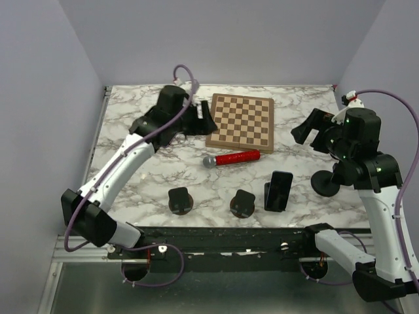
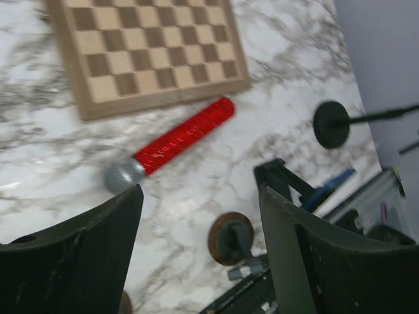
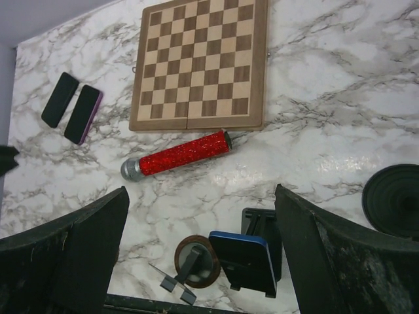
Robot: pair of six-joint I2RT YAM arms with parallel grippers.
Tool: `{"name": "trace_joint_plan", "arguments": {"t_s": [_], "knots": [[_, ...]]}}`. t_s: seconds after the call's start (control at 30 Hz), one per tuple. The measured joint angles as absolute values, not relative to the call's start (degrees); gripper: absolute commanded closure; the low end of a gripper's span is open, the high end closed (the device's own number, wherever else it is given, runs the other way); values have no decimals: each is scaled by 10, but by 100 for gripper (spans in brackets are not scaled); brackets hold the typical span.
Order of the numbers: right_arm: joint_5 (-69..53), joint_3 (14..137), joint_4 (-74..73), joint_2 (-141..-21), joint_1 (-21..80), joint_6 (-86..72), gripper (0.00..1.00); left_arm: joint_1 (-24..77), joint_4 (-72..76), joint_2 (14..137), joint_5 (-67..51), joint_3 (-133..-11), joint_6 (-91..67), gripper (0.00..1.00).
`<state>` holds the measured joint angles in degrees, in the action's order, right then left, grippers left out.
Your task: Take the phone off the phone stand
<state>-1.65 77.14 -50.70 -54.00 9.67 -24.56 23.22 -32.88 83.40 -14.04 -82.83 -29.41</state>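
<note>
One phone (image 1: 280,188) leans upright in its phone stand (image 3: 262,222), on the near side of the chessboard (image 1: 240,122), nearer than the red microphone (image 1: 236,158). It seems a thin, stiff, smooth slab, light but probably slippery and breakable, so I would pinch it across its long edges near the top. The left gripper (image 2: 200,196) and the right gripper (image 3: 201,193) have their jaws wide apart, holding nothing.

phones 3: upright phone (image 1: 281,188), black phone (image 3: 60,99), purple-edged phone (image 3: 83,114) | phone stands 3: left stand (image 1: 181,200), middle stand (image 1: 243,203), occupied stand (image 3: 256,219) | chessboard (image 1: 240,122) 1 | red microphone (image 1: 236,158) 1 | round black base (image 1: 325,184) 1
</note>
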Motion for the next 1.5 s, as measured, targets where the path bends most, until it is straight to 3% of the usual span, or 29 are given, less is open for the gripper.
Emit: {"name": "trace_joint_plan", "arguments": {"t_s": [0.17, 0.33, 0.4, 0.6, 0.77, 1.5], "knots": [[60, 801, -533, -546, 97, -257, 0, 431, -303, 780, -44, -776, -354, 18], [138, 835, -538, -537, 97, -277, 0, 613, -301, 790, 138, -747, -442, 12], [152, 855, -539, -531, 97, -280, 0, 667, -316, 817, 182, -766, -476, 1], [158, 872, -538, -507, 97, -286, 0, 775, -399, 995, 293, -952, -563, 1], [158, 873, -541, -494, 97, -291, 0, 804, -445, 1099, 312, -1058, -588, 1], [158, 881, -541, -457, 97, -300, 0, 787, -462, 1217, 357, -1155, -529, 1]]}}
